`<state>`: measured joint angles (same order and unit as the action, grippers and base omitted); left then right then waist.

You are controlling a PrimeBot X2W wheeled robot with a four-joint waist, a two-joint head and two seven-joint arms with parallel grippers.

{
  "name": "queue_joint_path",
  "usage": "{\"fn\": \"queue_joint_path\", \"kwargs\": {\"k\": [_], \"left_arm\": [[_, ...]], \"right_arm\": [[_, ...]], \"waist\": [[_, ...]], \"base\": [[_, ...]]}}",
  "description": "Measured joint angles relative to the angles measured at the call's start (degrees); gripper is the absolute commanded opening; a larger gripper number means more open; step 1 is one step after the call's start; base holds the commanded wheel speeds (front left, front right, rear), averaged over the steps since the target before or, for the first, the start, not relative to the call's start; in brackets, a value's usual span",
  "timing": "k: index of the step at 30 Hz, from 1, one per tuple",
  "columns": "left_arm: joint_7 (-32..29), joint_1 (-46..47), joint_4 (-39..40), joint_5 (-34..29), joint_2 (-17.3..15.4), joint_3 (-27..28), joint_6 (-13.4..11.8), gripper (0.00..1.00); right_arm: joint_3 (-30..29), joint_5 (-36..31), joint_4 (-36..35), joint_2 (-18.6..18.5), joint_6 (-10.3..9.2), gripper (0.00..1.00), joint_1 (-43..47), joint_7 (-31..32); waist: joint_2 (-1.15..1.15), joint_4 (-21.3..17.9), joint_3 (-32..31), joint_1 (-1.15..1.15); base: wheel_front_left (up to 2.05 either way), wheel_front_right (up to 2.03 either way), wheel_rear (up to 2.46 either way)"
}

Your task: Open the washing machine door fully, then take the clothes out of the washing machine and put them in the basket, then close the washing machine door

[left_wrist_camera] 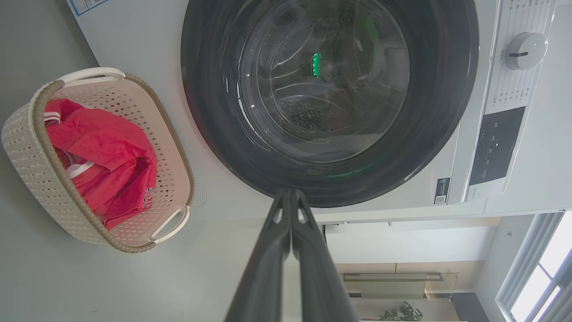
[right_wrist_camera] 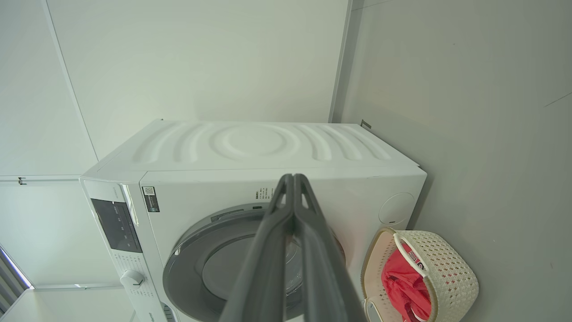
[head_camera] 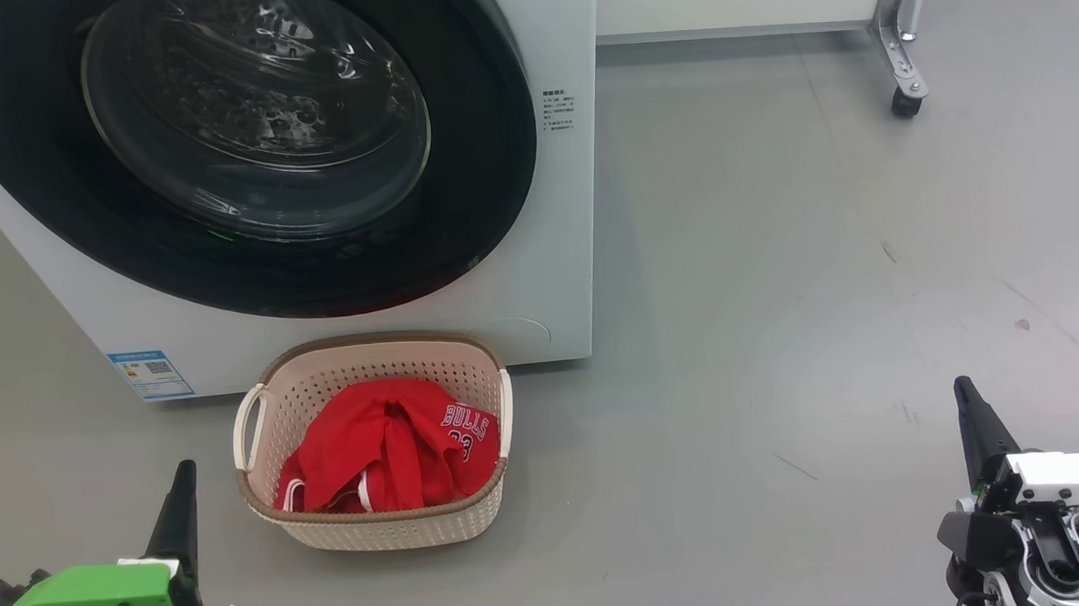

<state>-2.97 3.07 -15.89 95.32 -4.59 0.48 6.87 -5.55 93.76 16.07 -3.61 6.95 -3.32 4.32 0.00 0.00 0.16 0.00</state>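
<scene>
I see a white washer (head_camera: 556, 275) with a glossy black door (head_camera: 489, 187) rim and a small blue label (head_camera: 151, 375). The basket (head_camera: 385, 528) is cream, dotted with holes, brown-rimmed; the clothes (head_camera: 373, 456) are red with white lettering and trim.

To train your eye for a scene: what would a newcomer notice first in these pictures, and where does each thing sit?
The bright red clothes stand out, heaped in the cream basket on the grey floor just in front of the washing machine. Above them looms the glossy black washing machine door, closed. The left pincer and right pincer sit low at either side, both shut and empty.
</scene>
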Motion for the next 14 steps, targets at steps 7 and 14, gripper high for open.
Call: {"fn": "queue_joint_path", "kwargs": {"k": [7,14], "left_arm": [[0.00,0.00,0.03,0.00,0.00,0.05,0.00,0.00],[0.00,0.00,0.04,0.00,0.01,0.09,0.00,0.00]], "right_arm": [[-0.01,0.00,-0.01,0.01,0.00,0.00,0.00,0.00],[-0.03,0.00,-0.01,0.01,0.00,0.00,0.00,0.00]], "waist": [[0.00,0.00,0.00,0.00],[0.00,0.00,0.00,0.00]], "base": [[0.00,0.00,0.00],[0.00,0.00,0.00]]}}
